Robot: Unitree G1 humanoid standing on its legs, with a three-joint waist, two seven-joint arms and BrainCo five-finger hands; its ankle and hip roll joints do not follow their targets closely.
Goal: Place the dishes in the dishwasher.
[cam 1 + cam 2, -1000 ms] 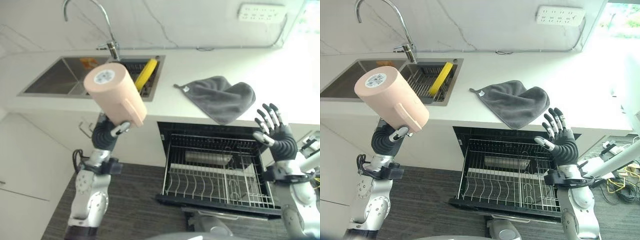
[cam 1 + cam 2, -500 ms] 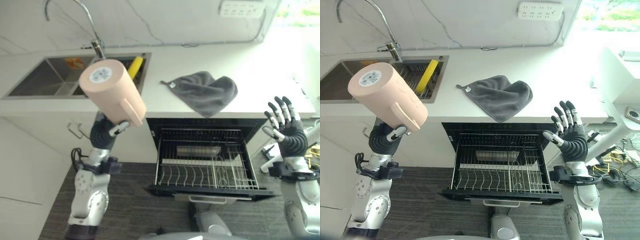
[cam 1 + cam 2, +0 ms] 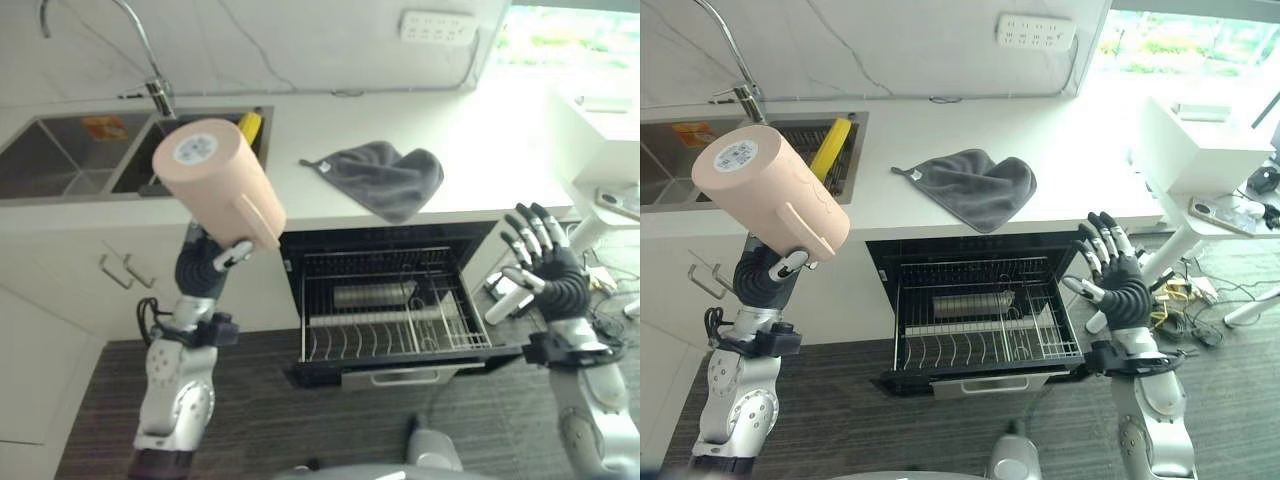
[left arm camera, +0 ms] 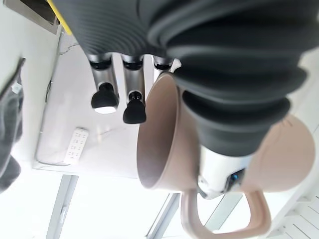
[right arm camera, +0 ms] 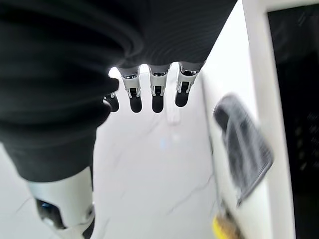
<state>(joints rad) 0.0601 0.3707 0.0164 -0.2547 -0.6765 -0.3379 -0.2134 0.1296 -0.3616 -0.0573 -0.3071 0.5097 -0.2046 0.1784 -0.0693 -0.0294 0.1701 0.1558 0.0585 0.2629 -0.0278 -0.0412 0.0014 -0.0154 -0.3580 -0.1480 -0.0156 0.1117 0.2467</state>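
A peach-pink mug (image 3: pixel 215 180) is held up high in front of the sink, tilted with its base toward me and its handle (image 4: pixel 227 219) to one side. My left hand (image 3: pixel 205 265) is shut on it, with the thumb (image 4: pixel 219 164) and the fingers (image 4: pixel 104 94) outside. The dishwasher (image 3: pixel 385 255) under the counter is open with its wire rack (image 3: pixel 980 325) pulled out. A flat metal part shows in the rack. My right hand (image 3: pixel 1110 275) is raised to the right of the rack, open and holding nothing, its fingers (image 5: pixel 157 94) spread.
A grey cloth (image 3: pixel 380 175) lies on the white counter above the dishwasher. The sink (image 3: pixel 60 165) with its tap (image 3: pixel 150 85) is at the far left, a yellow item (image 3: pixel 835 145) standing in it. A white box (image 3: pixel 1200 140) sits at the right.
The camera has moved: counter, sink and dishwasher have slid left and look smaller, with more floor in view. Both hands keep their poses, the mug still held high.
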